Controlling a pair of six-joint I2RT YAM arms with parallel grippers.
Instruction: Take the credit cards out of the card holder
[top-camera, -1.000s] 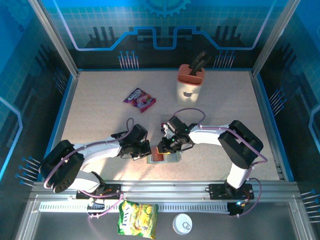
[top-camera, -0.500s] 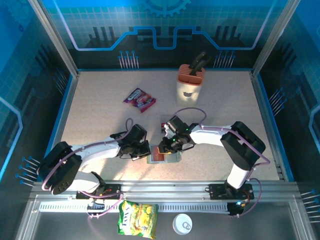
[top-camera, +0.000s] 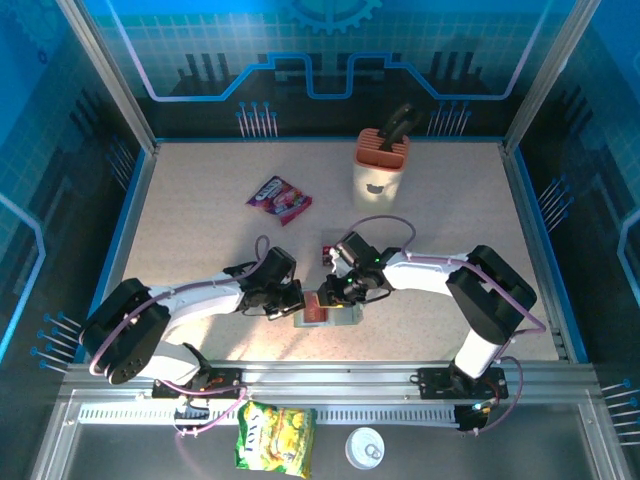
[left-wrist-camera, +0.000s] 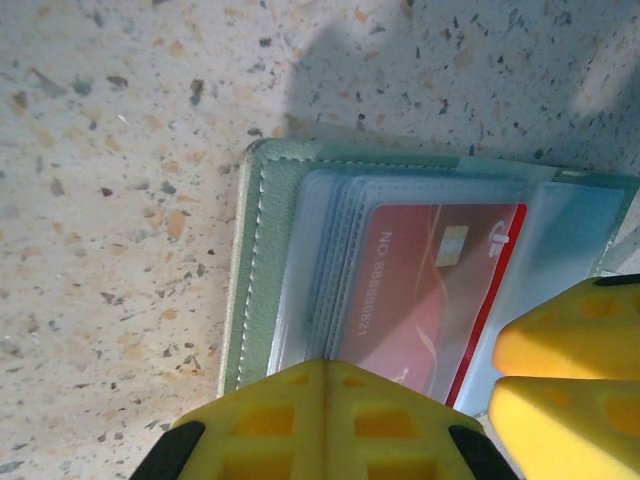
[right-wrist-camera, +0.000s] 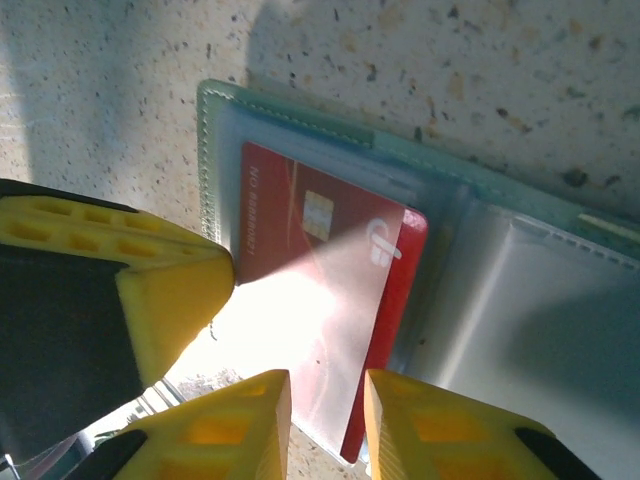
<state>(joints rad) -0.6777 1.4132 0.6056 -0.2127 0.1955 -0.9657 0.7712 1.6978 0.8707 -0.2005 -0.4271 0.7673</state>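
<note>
A robotics lab test cell. Aluminium posts and blue circuit-print panels enclose a speckled tabletop fronted by a mounting rail.

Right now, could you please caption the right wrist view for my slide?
The right end effector straddles the edge of the red card in the open holder.

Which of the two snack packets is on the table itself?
The purple-red packet, out on the speckled table; the yellow-green packet lies off it, past the metal rail.
</note>
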